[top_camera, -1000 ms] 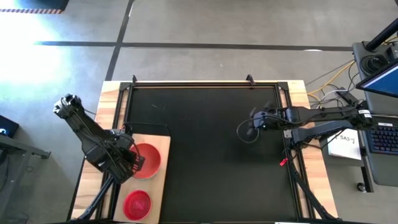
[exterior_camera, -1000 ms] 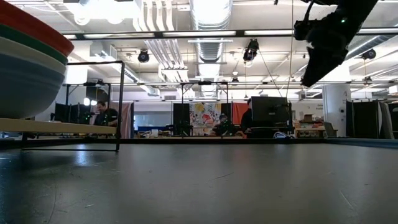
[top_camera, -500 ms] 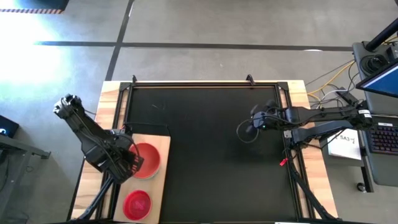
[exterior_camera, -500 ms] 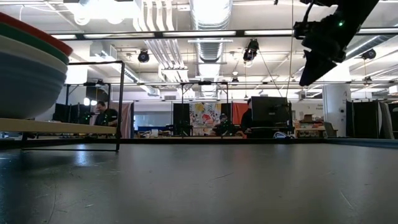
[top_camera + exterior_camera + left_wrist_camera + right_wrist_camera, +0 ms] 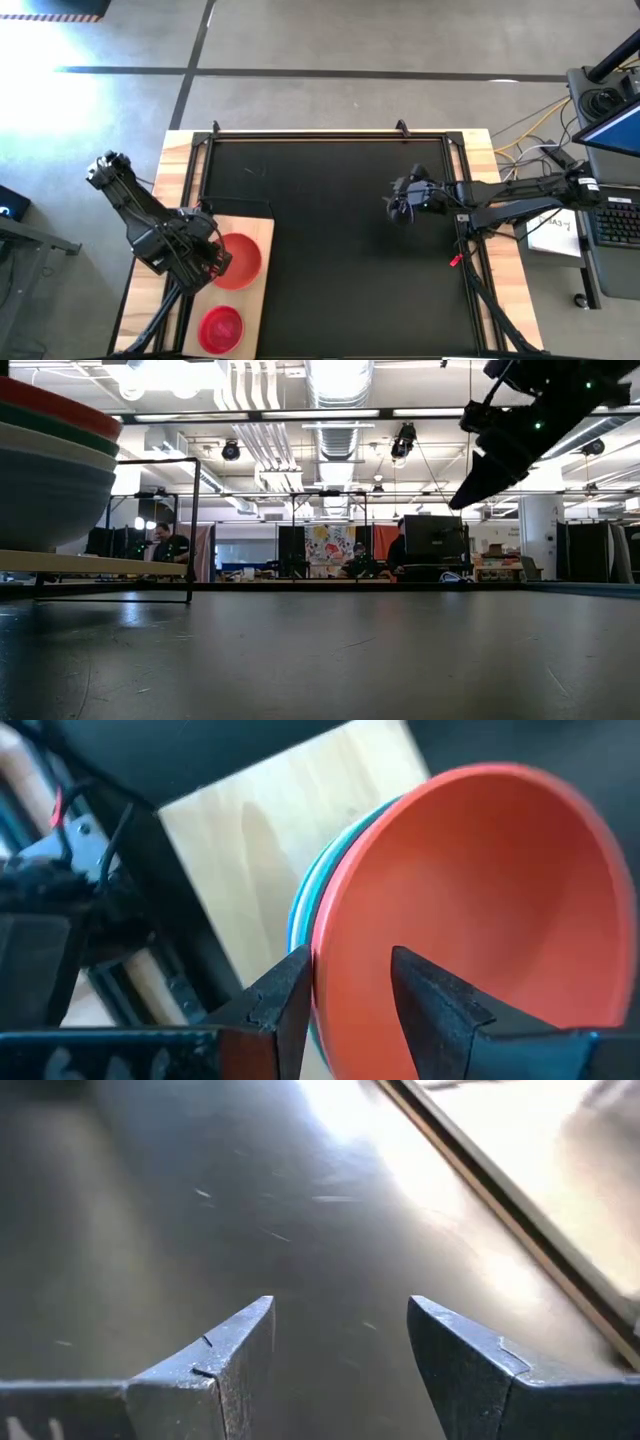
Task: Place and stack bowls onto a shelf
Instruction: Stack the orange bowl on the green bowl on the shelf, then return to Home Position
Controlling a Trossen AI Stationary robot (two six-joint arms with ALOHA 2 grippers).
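Black worktop (image 5: 330, 240) within a wooden frame, workshop room behind. Shelf (image 5: 262, 235): light wooden board at the worktop's near-left corner. On it, a stack of bowls topped by a red bowl (image 5: 242, 260), teal and blue-grey rims visible beneath; a magenta bowl (image 5: 221, 327) sits apart, nearer the front edge. Left pincer (image 5: 345, 990): narrow, its fingers straddling the red bowl's rim. Right pincer (image 5: 340, 1345): partly open, holding nothing, raised above the worktop's right side.
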